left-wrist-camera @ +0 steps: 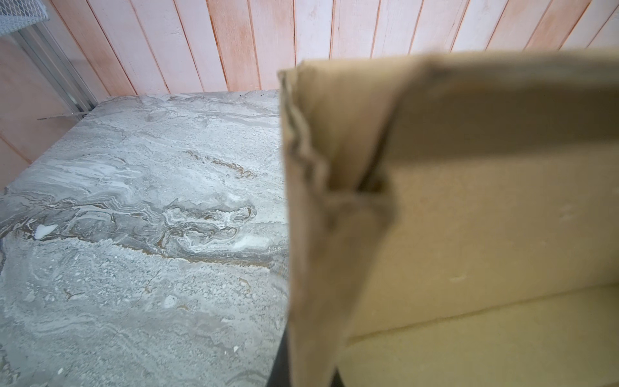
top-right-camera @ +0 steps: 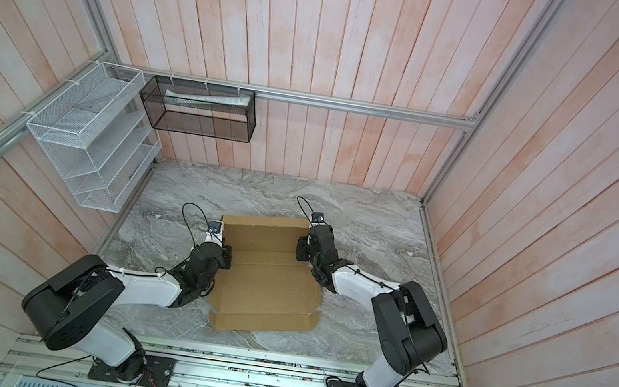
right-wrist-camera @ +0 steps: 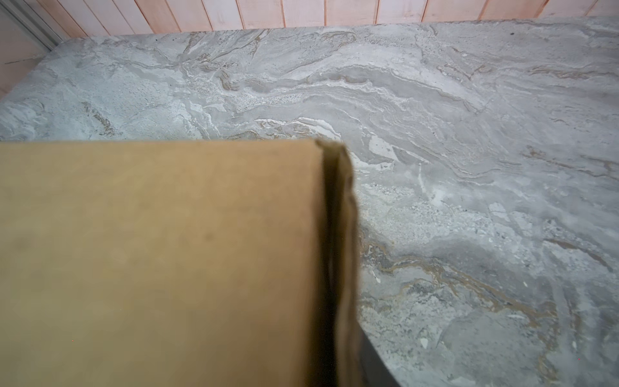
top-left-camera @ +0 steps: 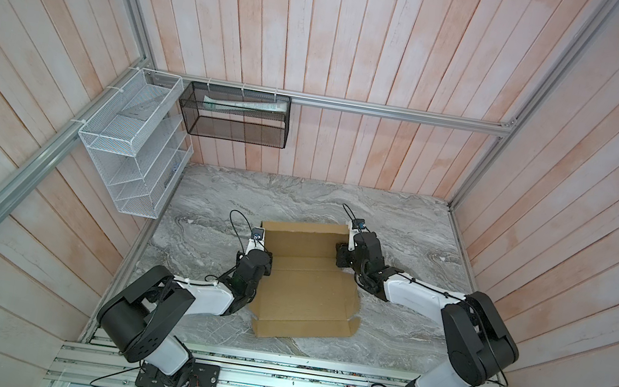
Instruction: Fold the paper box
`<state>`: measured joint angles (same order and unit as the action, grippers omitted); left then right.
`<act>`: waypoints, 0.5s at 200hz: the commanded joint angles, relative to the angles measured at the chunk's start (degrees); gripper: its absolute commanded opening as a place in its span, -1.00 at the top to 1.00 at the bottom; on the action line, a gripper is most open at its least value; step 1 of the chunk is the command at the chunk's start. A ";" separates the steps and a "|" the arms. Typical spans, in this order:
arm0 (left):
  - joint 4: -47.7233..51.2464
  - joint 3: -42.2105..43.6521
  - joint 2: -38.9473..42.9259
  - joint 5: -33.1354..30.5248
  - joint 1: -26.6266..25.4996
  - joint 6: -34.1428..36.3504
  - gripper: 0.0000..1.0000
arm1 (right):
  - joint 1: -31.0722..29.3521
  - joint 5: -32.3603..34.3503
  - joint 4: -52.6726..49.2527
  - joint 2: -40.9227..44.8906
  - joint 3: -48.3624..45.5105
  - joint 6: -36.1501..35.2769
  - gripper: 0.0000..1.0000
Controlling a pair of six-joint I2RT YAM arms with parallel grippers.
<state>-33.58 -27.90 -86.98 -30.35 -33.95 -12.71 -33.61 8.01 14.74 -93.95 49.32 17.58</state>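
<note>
The tan paper box (top-left-camera: 305, 286) (top-right-camera: 264, 284) lies half folded on the marble table in both top views, its far panel raised. My left gripper (top-left-camera: 266, 257) (top-right-camera: 225, 255) is at the box's left side and is shut on the upright side flap (left-wrist-camera: 315, 234). The dark fingertips (left-wrist-camera: 280, 365) show on either side of that flap. My right gripper (top-left-camera: 342, 255) (top-right-camera: 301, 249) is at the right end of the raised far panel (right-wrist-camera: 160, 261). The end flap (right-wrist-camera: 346, 268) stands between its jaws. Only one dark finger (right-wrist-camera: 371, 363) shows, so I cannot tell if it grips.
A white wire rack (top-left-camera: 130, 145) hangs on the left wall and a black mesh basket (top-left-camera: 235, 117) on the back wall, both above the table. Marble tabletop (top-left-camera: 411, 227) lies bare beyond and right of the box. Wooden walls enclose three sides.
</note>
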 commanded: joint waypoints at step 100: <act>21.83 -12.89 -1.65 3.10 2.00 -4.24 1.00 | -0.38 -5.16 -10.40 2.89 3.31 1.75 0.05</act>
<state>-16.71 -37.47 -87.26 -28.84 -32.64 -14.98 -33.61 5.13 7.81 -92.47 50.15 18.50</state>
